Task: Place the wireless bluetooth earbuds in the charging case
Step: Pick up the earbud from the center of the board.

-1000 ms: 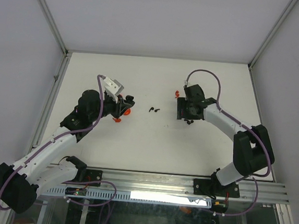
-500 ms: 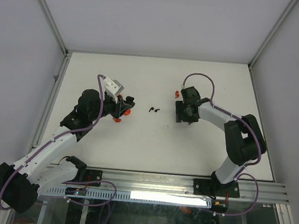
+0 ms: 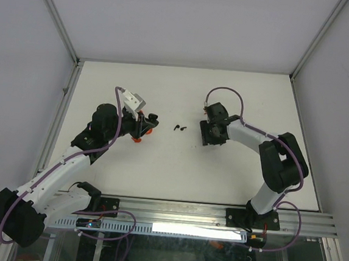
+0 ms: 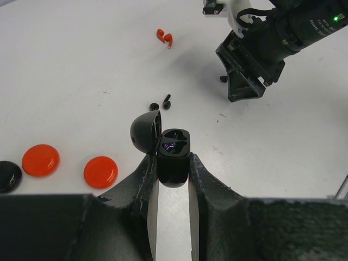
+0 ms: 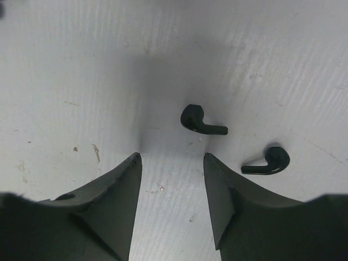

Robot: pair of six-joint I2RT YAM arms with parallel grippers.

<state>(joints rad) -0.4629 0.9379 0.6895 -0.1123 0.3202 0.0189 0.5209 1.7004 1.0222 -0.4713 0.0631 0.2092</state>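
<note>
My left gripper (image 4: 173, 161) (image 3: 143, 126) is shut on the black charging case (image 4: 174, 157), which stands with its lid (image 4: 147, 130) open. Two black earbuds (image 4: 160, 103) (image 3: 179, 128) lie on the table just beyond the case. Two red earbuds (image 4: 165, 37) lie farther off. My right gripper (image 5: 171, 157) (image 3: 206, 133) (image 4: 244, 92) is open and empty, low over the table. In the right wrist view two black earbuds (image 5: 201, 120) (image 5: 266, 161) lie just past its fingertips, untouched. I cannot tell whether they are the same pair.
Two red discs (image 4: 40, 160) (image 4: 100, 171) and a black disc (image 4: 8, 176) lie left of the case. The white table (image 3: 159, 166) ends in metal rails at the near edge (image 3: 216, 215) and the left edge (image 3: 63, 114).
My right gripper has shifted a little to the left and the right arm has folded in closer. The left gripper and case have not moved.
</note>
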